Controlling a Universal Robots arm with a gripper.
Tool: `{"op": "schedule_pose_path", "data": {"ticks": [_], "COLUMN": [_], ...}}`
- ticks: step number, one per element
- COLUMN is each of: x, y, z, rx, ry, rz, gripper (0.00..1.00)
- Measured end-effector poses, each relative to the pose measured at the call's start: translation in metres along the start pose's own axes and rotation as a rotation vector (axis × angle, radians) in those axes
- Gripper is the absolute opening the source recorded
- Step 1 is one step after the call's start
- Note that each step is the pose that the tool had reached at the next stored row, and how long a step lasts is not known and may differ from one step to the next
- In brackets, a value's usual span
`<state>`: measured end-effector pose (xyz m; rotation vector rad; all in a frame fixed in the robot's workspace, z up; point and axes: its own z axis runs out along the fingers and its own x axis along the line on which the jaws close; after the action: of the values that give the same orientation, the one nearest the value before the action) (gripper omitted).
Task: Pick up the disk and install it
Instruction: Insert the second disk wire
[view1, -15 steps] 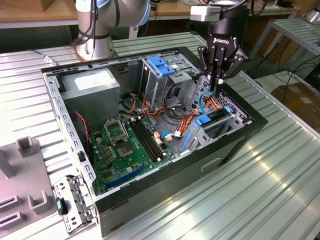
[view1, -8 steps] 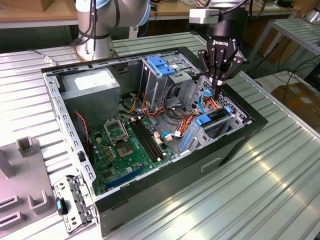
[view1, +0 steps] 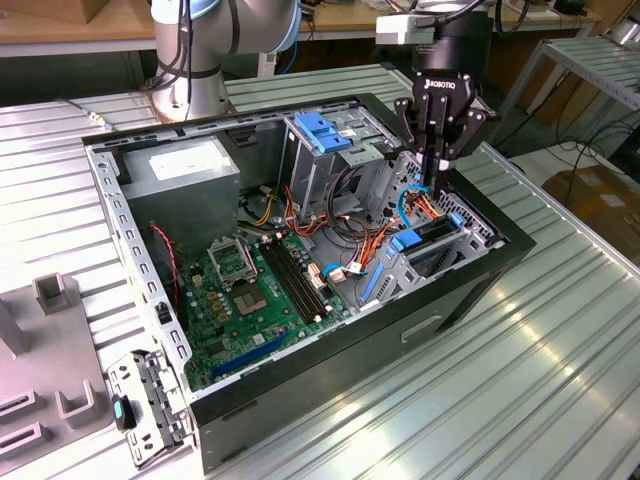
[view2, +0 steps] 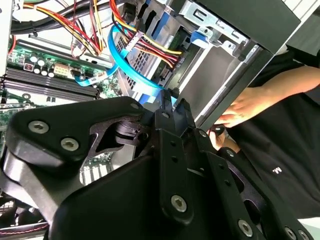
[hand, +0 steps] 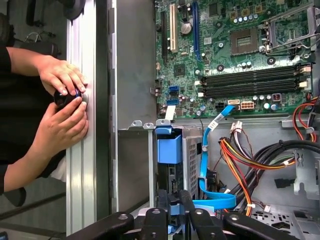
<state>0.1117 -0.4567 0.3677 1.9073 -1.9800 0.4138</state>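
Black gripper (view2: 173, 104) looms close in the second wrist view. I cannot tell if it squeezes anything. First wrist view: it hangs over the drive bay (hand: 192, 160). Exterior view: the disk (view1: 430, 231) stands in that bay. It looks heavy, stiff, breakable — best held by its blue rails.

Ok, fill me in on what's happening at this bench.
A robot arm has its gripper lowered into the open computer case, over the drive bay at the exterior view's right. A flat part with blue side rails, apparently the disk, sits in that bay just below the gripper. Whether it is fully seated is hard to tell. Beside the case, a person's hands hold a small dark object on the table.
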Motion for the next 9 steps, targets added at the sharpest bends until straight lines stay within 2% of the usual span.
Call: {"op": "schedule_pose_path", "data": {"ticks": [4, 9], "x": [-0.0011, -0.0045], "y": [-0.0001, -0.0004], "z": [0.0021, 0.0089], "rx": [0.0001, 0.0003], "ry": [0.0022, 0.0023], "rz": [0.000, 0.000], "gripper": [0.24, 0.24]}}
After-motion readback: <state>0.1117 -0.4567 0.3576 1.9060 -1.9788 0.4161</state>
